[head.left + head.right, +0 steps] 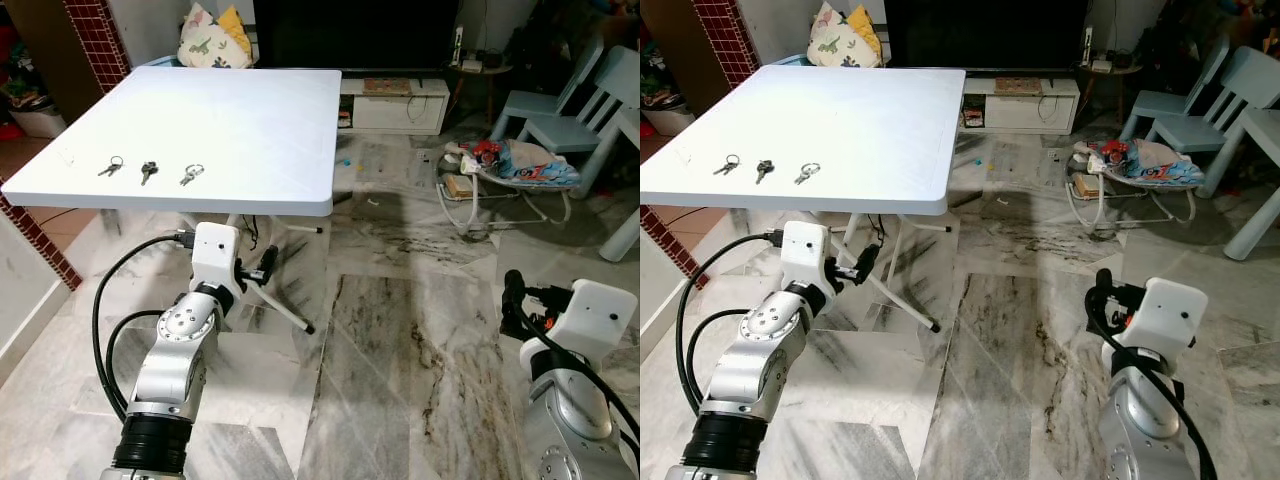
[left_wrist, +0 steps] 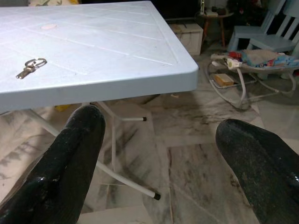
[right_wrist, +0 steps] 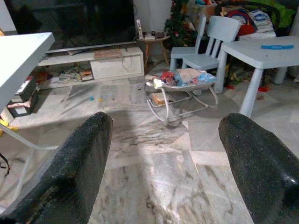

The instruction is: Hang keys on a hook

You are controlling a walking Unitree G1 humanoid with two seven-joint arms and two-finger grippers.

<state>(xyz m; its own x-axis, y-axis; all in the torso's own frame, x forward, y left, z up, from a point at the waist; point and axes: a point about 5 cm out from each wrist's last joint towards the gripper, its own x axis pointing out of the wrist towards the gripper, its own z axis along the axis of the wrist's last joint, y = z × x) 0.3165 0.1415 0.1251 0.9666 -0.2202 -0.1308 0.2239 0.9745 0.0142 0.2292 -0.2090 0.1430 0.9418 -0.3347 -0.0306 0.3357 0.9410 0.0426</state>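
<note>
Three sets of keys (image 1: 148, 170) lie in a row near the front left edge of the white counter (image 1: 250, 130), apparently laid out for easy picking. The left end effector (image 1: 262, 268) hangs in front of and slightly above that edge, fingers spread wide and empty. The right end effector (image 1: 513, 300), also wide, idles over the marble floor (image 1: 400, 330). No writing is legible.

- No text, label, brand, number or sign can be read anywhere in these views.
- The table (image 1: 230, 130) top carries no print, and the three sets of keys (image 1: 148, 171) near its left edge are too small to show any marking.
- The cushion (image 1: 214, 40) far behind bears pictures only.
</note>
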